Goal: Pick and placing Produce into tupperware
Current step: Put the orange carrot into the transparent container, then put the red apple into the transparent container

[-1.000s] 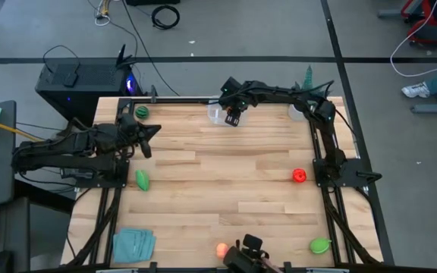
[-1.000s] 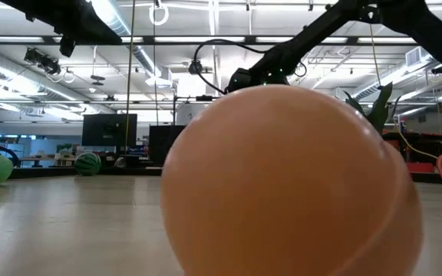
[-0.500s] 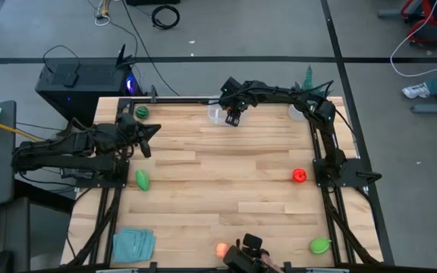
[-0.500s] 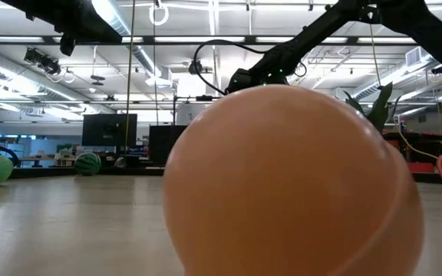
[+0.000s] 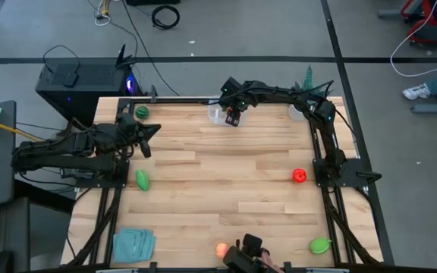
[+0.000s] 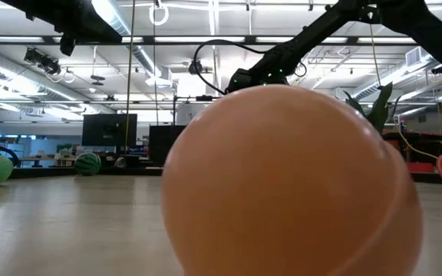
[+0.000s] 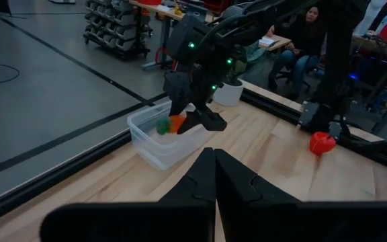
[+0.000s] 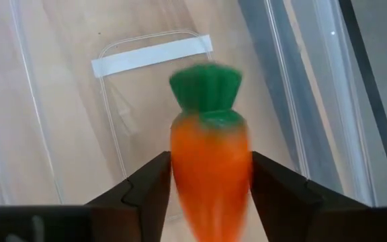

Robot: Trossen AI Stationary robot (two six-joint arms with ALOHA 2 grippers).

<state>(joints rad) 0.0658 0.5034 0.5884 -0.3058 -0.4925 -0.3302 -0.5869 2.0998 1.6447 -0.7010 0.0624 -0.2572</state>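
My right gripper (image 5: 234,119) is at the far edge of the table, over the clear tupperware (image 5: 215,114), and is part open, letting go of an orange carrot with a green top (image 8: 210,161). In the left wrist view the carrot (image 7: 170,125) shows inside the tupperware's walls (image 7: 154,144). My left gripper (image 5: 155,130) is shut and empty above the table's left side. On the table lie a green piece (image 5: 141,180), a dark green striped piece (image 5: 140,111), a red piece (image 5: 299,176), another green piece (image 5: 320,245) and a peach-orange piece (image 5: 221,249). My right gripper is releasing the carrot's orange body (image 8: 207,195) between its two fingers, one on each side. The fingers slant down from above into the tupperware. The carrot points away from the gripper, green top (image 8: 205,86) foremost, toward the box's floor. It shows blurred; whether it touches the floor, I cannot tell.
A spiky green plant in a white pot (image 5: 307,78) stands at the far right corner, by the right arm. A teal folded cloth (image 5: 133,244) lies at the near left. The peach-orange piece (image 6: 282,176) fills the low view. People sit beyond the table (image 7: 311,27).
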